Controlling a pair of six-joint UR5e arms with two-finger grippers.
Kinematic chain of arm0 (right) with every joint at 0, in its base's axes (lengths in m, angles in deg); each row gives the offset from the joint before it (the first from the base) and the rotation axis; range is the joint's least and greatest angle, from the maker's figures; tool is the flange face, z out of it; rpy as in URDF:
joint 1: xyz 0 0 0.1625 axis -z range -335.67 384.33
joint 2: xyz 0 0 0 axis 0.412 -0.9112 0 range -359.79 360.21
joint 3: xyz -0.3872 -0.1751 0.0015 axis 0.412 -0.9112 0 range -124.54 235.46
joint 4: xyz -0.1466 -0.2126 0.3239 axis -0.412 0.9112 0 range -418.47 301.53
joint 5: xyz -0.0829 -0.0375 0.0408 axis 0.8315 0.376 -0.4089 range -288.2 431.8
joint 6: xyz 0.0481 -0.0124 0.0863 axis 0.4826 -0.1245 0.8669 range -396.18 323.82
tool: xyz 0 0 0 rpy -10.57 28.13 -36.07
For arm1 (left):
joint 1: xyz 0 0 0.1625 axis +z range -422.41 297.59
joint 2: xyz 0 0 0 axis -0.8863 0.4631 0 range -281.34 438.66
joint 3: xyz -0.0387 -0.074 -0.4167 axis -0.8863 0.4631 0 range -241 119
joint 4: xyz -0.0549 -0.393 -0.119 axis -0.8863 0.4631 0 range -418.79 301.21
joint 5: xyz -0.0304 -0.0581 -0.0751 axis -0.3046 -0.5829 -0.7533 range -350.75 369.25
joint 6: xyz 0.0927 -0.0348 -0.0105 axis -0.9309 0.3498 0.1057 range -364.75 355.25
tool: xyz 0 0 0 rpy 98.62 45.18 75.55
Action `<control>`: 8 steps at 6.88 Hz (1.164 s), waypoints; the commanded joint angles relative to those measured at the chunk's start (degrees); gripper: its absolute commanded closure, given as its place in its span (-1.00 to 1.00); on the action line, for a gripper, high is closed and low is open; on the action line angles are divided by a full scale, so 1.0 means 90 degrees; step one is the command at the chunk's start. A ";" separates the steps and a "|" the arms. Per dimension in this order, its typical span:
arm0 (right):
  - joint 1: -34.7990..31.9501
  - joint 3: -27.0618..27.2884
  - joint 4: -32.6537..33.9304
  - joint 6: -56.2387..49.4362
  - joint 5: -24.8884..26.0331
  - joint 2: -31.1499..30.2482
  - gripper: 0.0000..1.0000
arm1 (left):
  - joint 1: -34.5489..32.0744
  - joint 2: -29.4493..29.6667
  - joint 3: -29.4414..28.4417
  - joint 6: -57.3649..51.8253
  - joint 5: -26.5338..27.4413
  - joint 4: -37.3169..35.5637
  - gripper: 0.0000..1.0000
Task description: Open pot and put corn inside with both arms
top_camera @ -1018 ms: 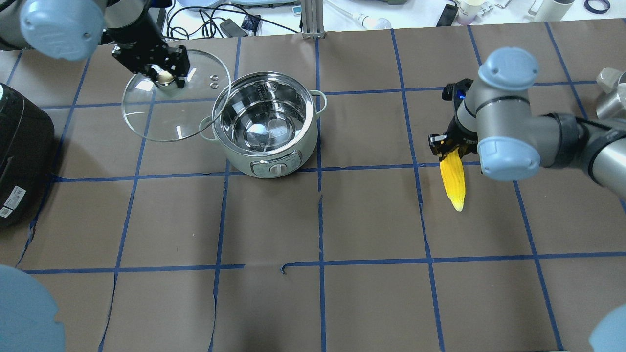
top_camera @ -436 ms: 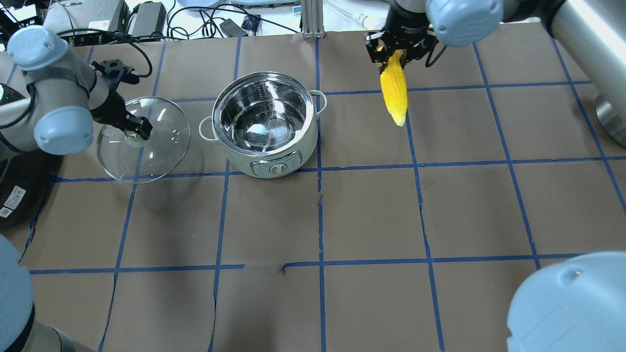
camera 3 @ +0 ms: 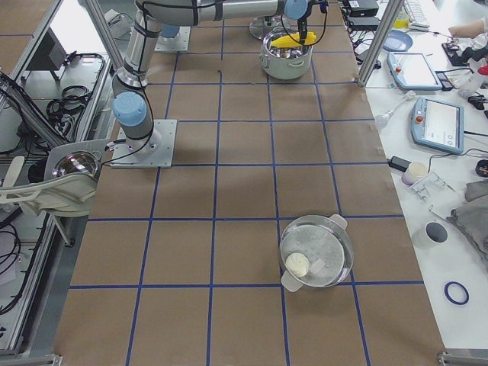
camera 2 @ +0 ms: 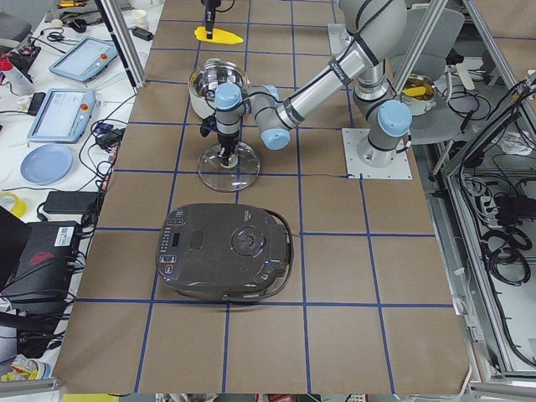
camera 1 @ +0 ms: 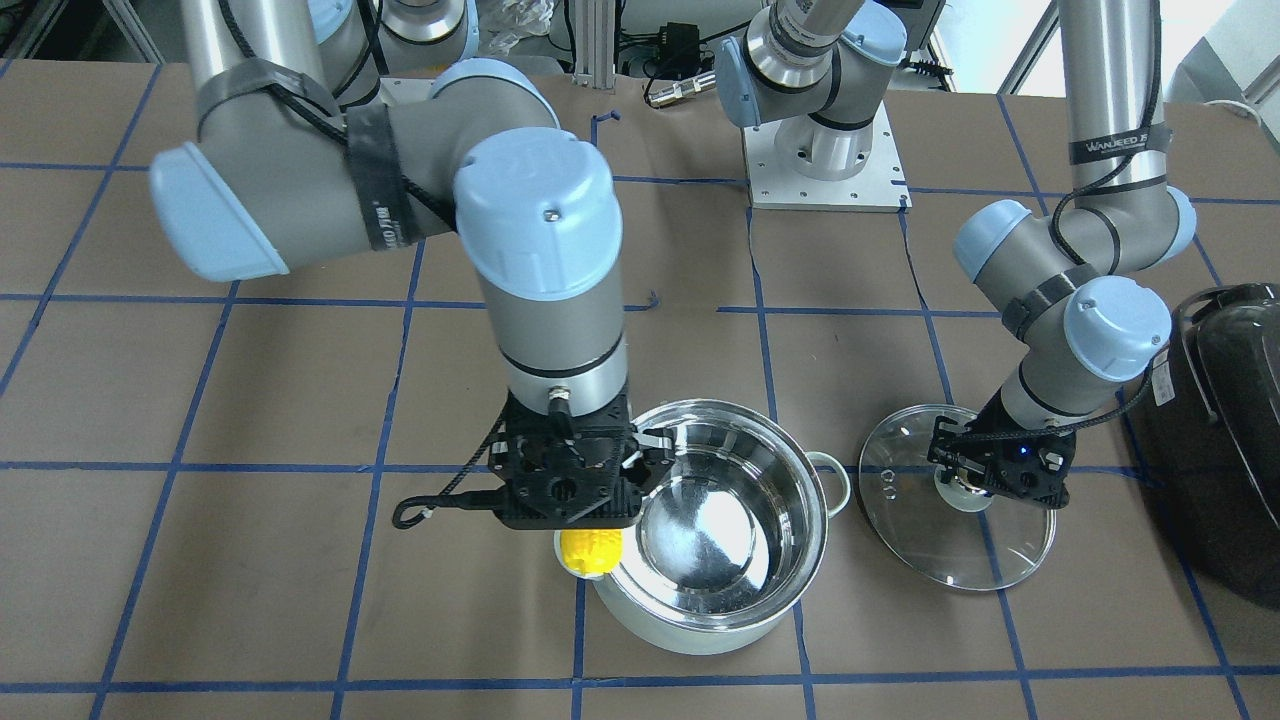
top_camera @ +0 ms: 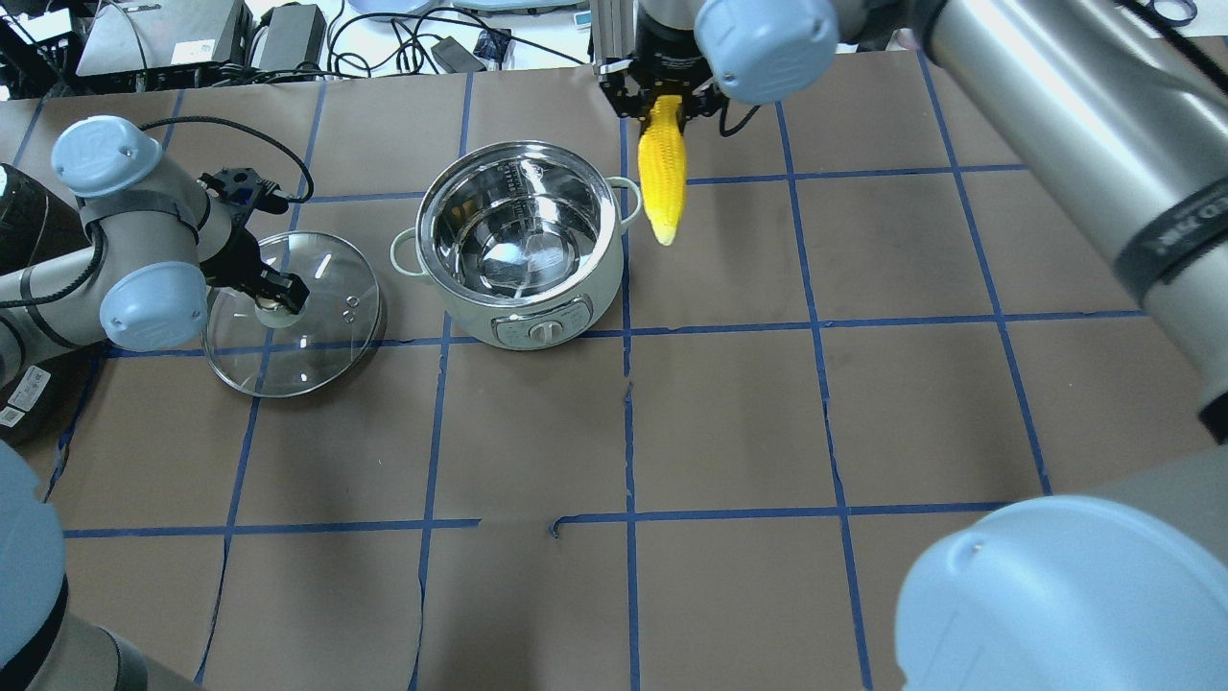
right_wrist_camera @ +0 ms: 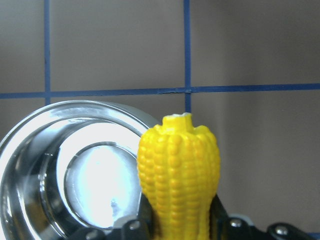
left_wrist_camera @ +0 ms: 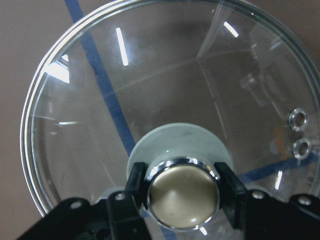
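So the pot [top_camera: 470, 312] is open, left end effector [top_camera: 278, 293] clamping the glass lid [top_camera: 307, 355] by its knob, while the right end effector [top_camera: 661, 98] grips the corn [top_camera: 663, 178] just beside it, near the surface's far edge. Next I'd shift it over the opening and drop.

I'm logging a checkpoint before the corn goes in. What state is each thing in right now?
Pot: open, upright, empty.
Lid: off, beside the pot, held by its knob.
Corn: held in the air by the pot's rim, not inside.
Left gripper: shut on the lid's knob.
Right gripper: shut on the corn.
Cooker: closed.
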 commanded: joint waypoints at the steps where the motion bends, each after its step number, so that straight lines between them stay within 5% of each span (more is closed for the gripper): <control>1: -0.0334 -0.0826 -0.0012 0.0476 0.0112 0.0682 0.13 | 0.0004 -0.0077 -0.0202 -0.0029 0.0021 0.0397 -1.00; 3: -0.0803 -0.0945 0.0134 0.0718 0.0502 0.1055 0.11 | -0.0065 -0.0544 -0.1408 0.0165 -0.0502 0.2653 -1.00; 6: -0.0813 -0.0936 0.0350 0.0731 0.0239 0.1212 -0.10 | -0.0531 -0.1228 -0.2966 0.1442 -0.0576 0.5453 -1.00; 7: -0.0813 -0.0936 0.0350 0.0682 0.0229 0.1280 -0.74 | -0.0727 -0.1656 -0.3007 0.1881 -0.0537 0.5779 -1.00; 8: -0.0813 -0.0936 0.0340 0.0778 0.0219 0.1300 -1.00 | -0.0874 -0.2037 -0.2988 0.2533 -0.0430 0.6121 -1.00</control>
